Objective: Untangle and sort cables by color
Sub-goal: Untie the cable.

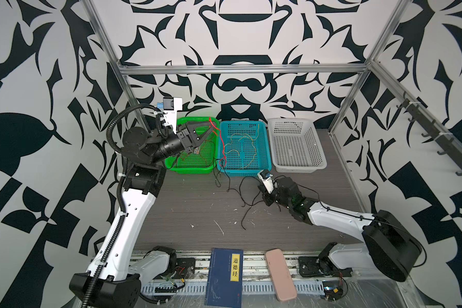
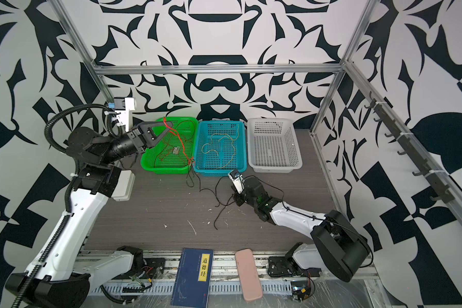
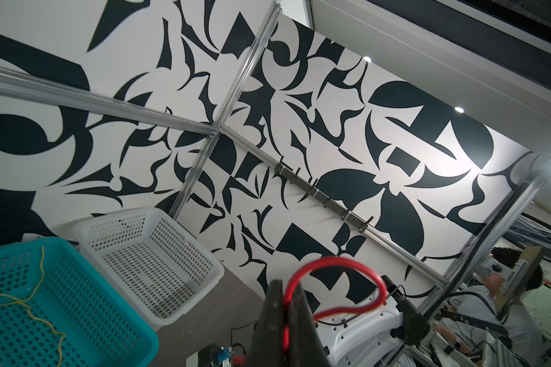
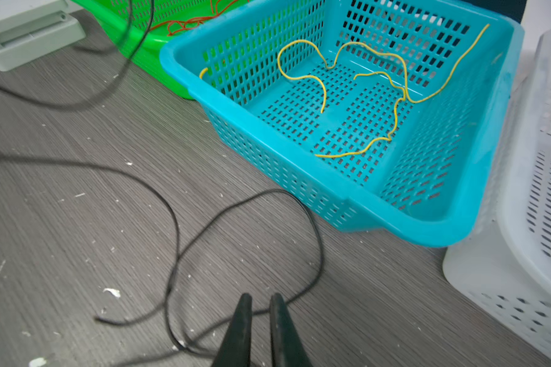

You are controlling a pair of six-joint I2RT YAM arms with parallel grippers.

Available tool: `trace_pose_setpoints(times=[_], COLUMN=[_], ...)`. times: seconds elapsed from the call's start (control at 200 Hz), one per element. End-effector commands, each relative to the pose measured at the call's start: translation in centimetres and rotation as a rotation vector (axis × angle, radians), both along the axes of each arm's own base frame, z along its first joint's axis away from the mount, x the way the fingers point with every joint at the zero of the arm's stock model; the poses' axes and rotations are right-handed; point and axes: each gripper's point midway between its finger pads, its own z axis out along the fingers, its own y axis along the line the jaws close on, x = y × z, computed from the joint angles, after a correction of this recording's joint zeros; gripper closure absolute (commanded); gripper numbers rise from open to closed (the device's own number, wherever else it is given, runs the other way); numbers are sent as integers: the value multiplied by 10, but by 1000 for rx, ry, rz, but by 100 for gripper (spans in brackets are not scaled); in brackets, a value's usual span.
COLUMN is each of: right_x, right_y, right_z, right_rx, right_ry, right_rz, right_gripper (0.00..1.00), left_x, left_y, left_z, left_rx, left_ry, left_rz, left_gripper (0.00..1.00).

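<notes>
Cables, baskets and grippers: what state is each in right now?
left gripper, shut on the red cable, raised over the green basket.
right gripper, slightly open, tips down at the black cable.
red cable, pinched, rest hanging down to the black cable between the green and teal baskets.
black cable, loose loops on the table, ungripped.
yellow cable, lying in the teal basket.
white basket, holds nothing.

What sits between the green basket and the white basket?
The blue basket, with the yellow cable lying in it, stands between the green basket and the white basket, as both top views show.
</notes>
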Motion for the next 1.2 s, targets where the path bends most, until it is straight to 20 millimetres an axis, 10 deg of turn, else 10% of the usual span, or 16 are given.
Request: trace_pose_setpoints(times=[0.0,0.345,0.955,1.195], right_x=[-6,-30,-19,-2], right_y=[12,78,140,163], right_z=[34,175,269,238], right_rx=[101,489,466,417], right_ry=[-61,-260,-493,-401], right_rz=[67,360,482,496], right_gripper=[70,43,38,99], left_x=[0,4,-3,-4], left_y=[-1,-11,-29,-32], left_z=[10,-4,-32,-19], left_rx=[-36,-87,-37,-52], left_ry=[-3,58,121,101], left_rz=[-49,-115,-141,-156], left_gripper=[100,100,100,100])
